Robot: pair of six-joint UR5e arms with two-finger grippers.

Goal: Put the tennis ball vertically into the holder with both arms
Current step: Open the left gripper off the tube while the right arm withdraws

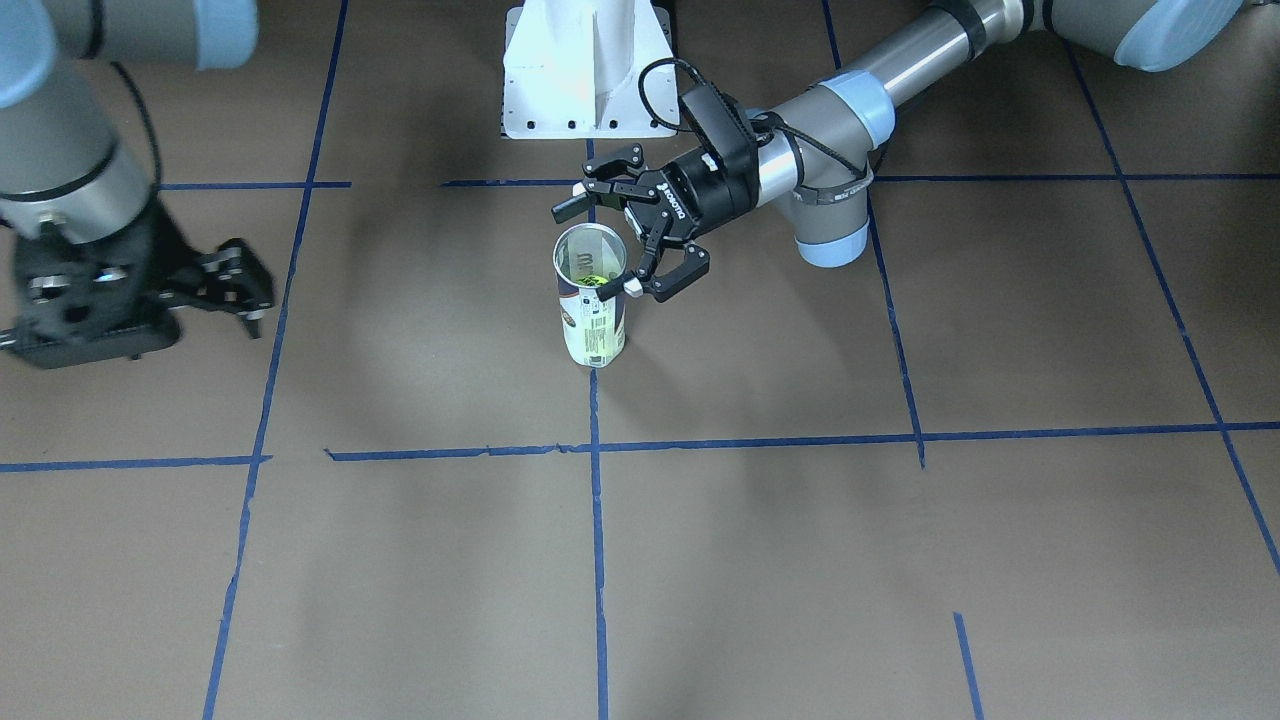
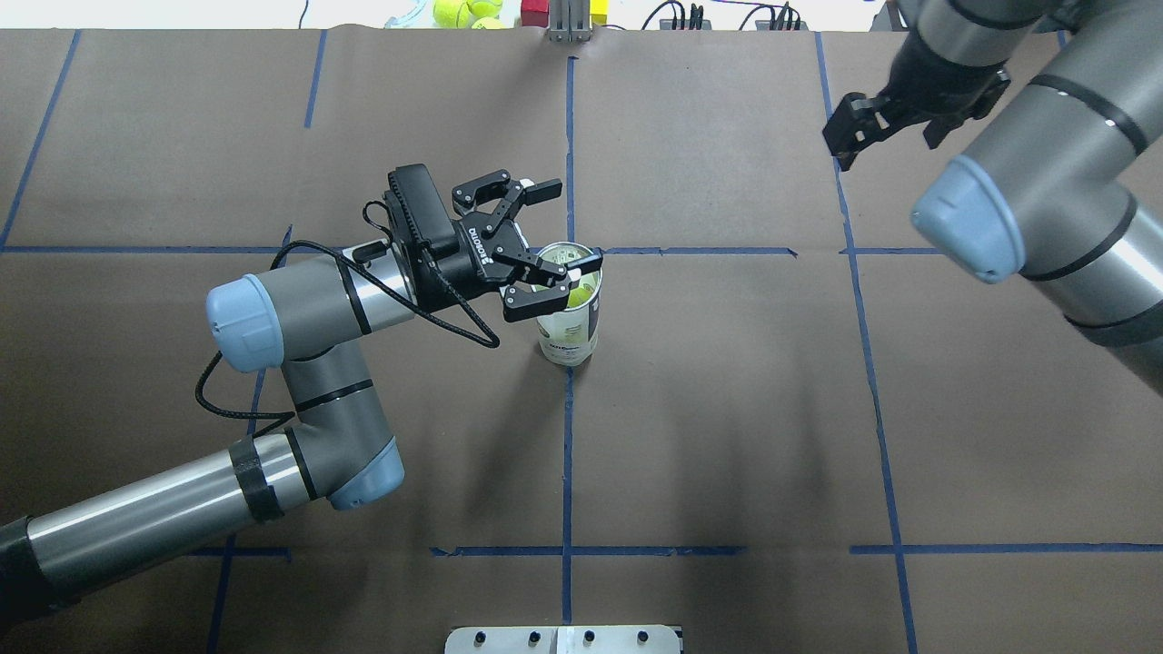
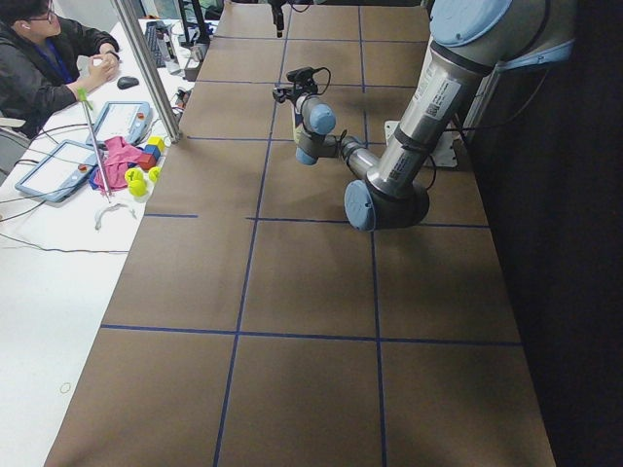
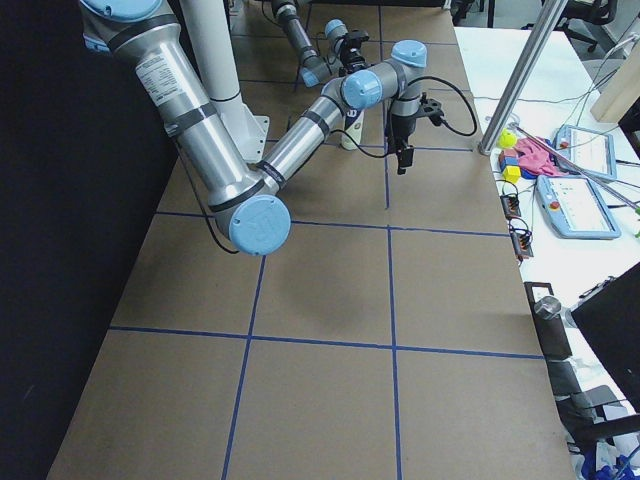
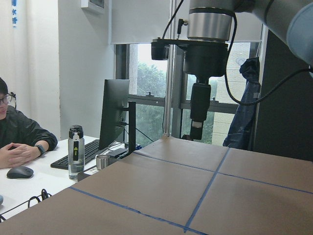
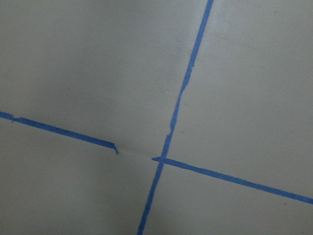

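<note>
As seen from over the robot's shoulders, the left arm point(image 2: 300, 309) reaches forward across the brown table point(image 2: 727, 409) toward its middle. The left gripper point(image 2: 575, 225) lies level at the height of the holder's mouth. Its jaws are spread wide and hold nothing.

Just beyond the gripper's palm, toward the robot's right, stands the holder point(image 2: 570, 331). It is upright, with its long axis vertical and its open mouth facing up. One fingertip crosses the edge of the mouth and the other stands well off it. The pictures do not show whether the nearer finger touches the rim.

The holder is a clear plastic can with a white and navy label, set on a blue tape line point(image 2: 567, 454). The tennis ball point(image 1: 588, 268) is inside it, low in the can. It shows as a fuzzy yellow-green patch through the mouth and the clear wall.

The task looks done. The next move likely depends on the left gripper backing away without tipping the can.

Farther off, well apart on the robot's right, the right gripper point(image 2: 859, 127) hangs above bare table. It carries nothing, and whether its jaws are parted cannot be told.
</note>
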